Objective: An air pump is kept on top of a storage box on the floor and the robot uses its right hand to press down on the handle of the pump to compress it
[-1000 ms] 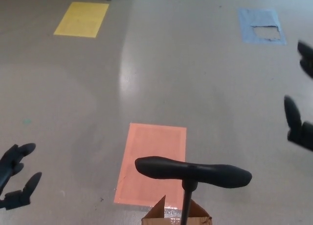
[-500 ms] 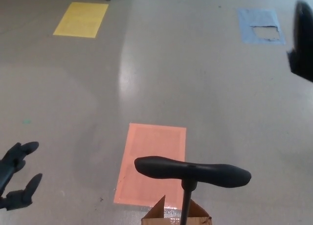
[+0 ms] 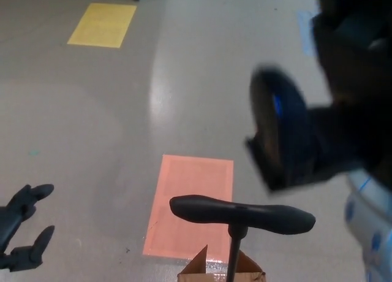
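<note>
The grey polished floor [image 3: 92, 110] carries an orange rectangular patch [image 3: 191, 205] and a yellow one [image 3: 102, 24]. The right hand [image 3: 306, 141] is a large blurred black mass above the pump, and I cannot tell how its fingers are set. The black pump handle [image 3: 242, 213] lies crosswise, left to right, on its upright rod. The brown cardboard storage box [image 3: 214, 271] is cut off below. The left hand [image 3: 21, 230] is empty, fingers spread.

A lab: bare grey floor [image 3: 92, 110] with coloured marker patches [image 3: 103, 24].
</note>
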Controlling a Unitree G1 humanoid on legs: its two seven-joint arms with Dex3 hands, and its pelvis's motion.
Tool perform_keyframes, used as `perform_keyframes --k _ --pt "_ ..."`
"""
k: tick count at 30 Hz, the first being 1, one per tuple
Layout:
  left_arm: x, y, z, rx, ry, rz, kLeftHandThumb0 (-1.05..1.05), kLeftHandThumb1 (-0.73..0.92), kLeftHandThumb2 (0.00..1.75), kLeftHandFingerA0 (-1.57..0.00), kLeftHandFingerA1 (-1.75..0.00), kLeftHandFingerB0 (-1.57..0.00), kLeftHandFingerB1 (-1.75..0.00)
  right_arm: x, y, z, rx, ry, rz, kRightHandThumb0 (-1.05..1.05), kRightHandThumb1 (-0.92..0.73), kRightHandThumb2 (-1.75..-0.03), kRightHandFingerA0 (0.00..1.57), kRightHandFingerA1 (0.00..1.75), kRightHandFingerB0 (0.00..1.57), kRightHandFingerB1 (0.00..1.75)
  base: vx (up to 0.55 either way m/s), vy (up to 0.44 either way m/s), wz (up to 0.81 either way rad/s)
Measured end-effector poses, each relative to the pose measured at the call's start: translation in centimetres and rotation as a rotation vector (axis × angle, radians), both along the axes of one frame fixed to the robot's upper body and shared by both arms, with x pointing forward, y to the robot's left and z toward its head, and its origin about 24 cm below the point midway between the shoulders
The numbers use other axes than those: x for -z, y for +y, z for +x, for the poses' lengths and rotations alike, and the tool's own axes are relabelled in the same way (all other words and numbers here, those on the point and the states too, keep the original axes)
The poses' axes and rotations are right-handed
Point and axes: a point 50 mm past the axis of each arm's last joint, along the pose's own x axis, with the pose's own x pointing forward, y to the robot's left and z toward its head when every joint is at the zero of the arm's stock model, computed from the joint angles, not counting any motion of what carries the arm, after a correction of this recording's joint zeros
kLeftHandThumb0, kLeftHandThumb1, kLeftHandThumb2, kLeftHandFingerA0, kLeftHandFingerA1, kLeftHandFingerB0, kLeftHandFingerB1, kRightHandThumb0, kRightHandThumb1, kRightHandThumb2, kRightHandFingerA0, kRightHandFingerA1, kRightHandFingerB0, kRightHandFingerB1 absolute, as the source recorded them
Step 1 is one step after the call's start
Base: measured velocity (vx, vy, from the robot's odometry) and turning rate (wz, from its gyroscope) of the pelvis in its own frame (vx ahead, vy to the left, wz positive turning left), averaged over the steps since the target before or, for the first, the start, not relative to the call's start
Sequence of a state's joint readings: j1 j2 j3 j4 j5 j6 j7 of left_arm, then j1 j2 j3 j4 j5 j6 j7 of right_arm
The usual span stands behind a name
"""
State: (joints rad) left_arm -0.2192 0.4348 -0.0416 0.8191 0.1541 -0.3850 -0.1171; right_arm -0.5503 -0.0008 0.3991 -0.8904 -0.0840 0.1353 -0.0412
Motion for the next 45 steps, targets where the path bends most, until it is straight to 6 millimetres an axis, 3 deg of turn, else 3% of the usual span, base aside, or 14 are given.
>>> perform_keyframes --k 1,2,3,10,13,19,28,29,30,31,33,34,35,45 --pt "0.0 0.0 0.0 0.001 0.003 0.0 -0.34 0.6 1.13 0.0 -0.48 0.0 -0.47 0.3 0.2 -0.2 -0.006 0.009 -0.021 -0.69 -0.79 -1.17 0.01 0.31 0.0 0.26 0.0 0.0 0.0" --pt "0.1 0.0 -0.1 0.003 0.006 0.0 -0.74 0.71 0.99 -0.08 -0.44 -0.06 -0.4 0.8 0.4 -0.4 -0.004 0.02 -0.055 -0.84 -0.87 -1.16 0.06 0.19 0.06 0.16 0.0 0.0 0.0" --pt "0.1 0.0 -0.1 0.004 0.008 0.0 -0.34 0.61 1.13 -0.01 -0.49 -0.01 -0.47 0.9 0.4 -0.5 -0.001 0.023 -0.069 -0.82 -0.86 -1.16 0.02 0.19 0.02 0.17 0.0 0.0 0.0" --pt "0.2 -0.1 -0.1 0.012 0.013 -0.002 -0.34 0.59 1.12 0.0 -0.47 0.0 -0.47 3.7 0.4 -0.4 0.102 0.08 -0.294 -0.79 -0.82 -1.12 0.05 0.3 0.05 0.23 0.0 0.0 0.0" --pt "0.3 0.0 -0.1 0.009 0.019 -0.002 -0.34 0.59 1.13 0.0 -0.47 0.0 -0.47 4.9 0.3 -0.2 0.153 0.111 -0.38 -0.83 -0.87 -1.17 0.02 0.21 0.02 0.17 0.0 0.0 0.0" --pt "0.3 0.0 -0.2 0.009 0.022 -0.002 -0.33 0.61 1.13 -0.01 -0.48 0.0 -0.47 6.3 0.0 0.3 0.246 0.139 -0.497 -0.87 -0.87 -1.16 0.05 0.22 0.05 0.2 0.0 0.0 0.0" --pt "0.3 0.0 -0.2 0.009 0.022 -0.002 -0.34 0.59 1.13 0.0 -0.49 0.0 -0.47 8.5 0.0 2.2 0.375 0.186 -0.681 -0.9 -0.83 -1.16 0.0 0.17 0.0 0.11 0.0 0.0 0.0" --pt "0.3 0.0 -0.2 0.009 0.023 -0.002 -0.7 0.92 0.68 -0.15 -0.32 -0.13 -0.28 8.8 0.0 2.4 0.387 0.195 -0.702 -0.89 -0.82 -1.16 0.0 0.18 0.0 0.12 0.0 0.0 0.0" --pt "0.3 0.0 -0.2 0.009 0.023 -0.002 -0.7 0.92 0.68 -0.15 -0.32 -0.13 -0.28 9.1 0.1 2.7 0.399 0.206 -0.725 -0.89 -0.82 -1.16 0.0 0.18 0.0 0.12 0.0 0.0 0.0" --pt "0.3 0.0 -0.2 0.009 0.025 -0.002 -0.8 0.74 1.04 -0.13 -0.46 -0.04 -0.39 9.6 0.1 3.1 0.417 0.221 -0.757 -0.83 -0.76 -1.11 0.0 0.24 0.0 0.21 0.0 0.0 0.0" --pt "0.4 0.0 -0.2 0.008 0.026 -0.002 -0.76 0.73 1.05 -0.13 -0.47 -0.01 -0.38 10.2 0.2 3.6 0.437 0.239 -0.798 -0.86 -0.8 -1.15 0.0 0.19 0.0 0.16 0.0 0.0 0.0" --pt "0.4 0.0 -0.2 0.009 0.026 -0.002 -0.75 0.76 0.96 -0.09 -0.41 -0.07 -0.38 10.6 0.2 4.0 0.452 0.25 -0.824 -0.87 -0.8 -1.15 0.0 0.19 0.0 0.16 0.0 0.0 0.0" --pt "0.3 0.0 -0.2 0.01 0.026 -0.001 -0.35 0.56 1.12 0.0 -0.48 0.0 -0.47 10.9 0.2 4.3 0.463 0.258 -0.841 -0.88 -0.81 -1.16 0.0 0.17 0.0 0.15 0.0 0.0 0.0" --pt "-0.3 0.6 0.2 0.012 0.025 0.024 -0.33 0.62 1.14 0.0 -0.48 0.0 -0.47 14.3 0.3 6.8 0.564 0.354 -1.067 -0.89 -0.78 -1.15 0.0 0.16 0.0 0.14 0.0 0.0 0.0"
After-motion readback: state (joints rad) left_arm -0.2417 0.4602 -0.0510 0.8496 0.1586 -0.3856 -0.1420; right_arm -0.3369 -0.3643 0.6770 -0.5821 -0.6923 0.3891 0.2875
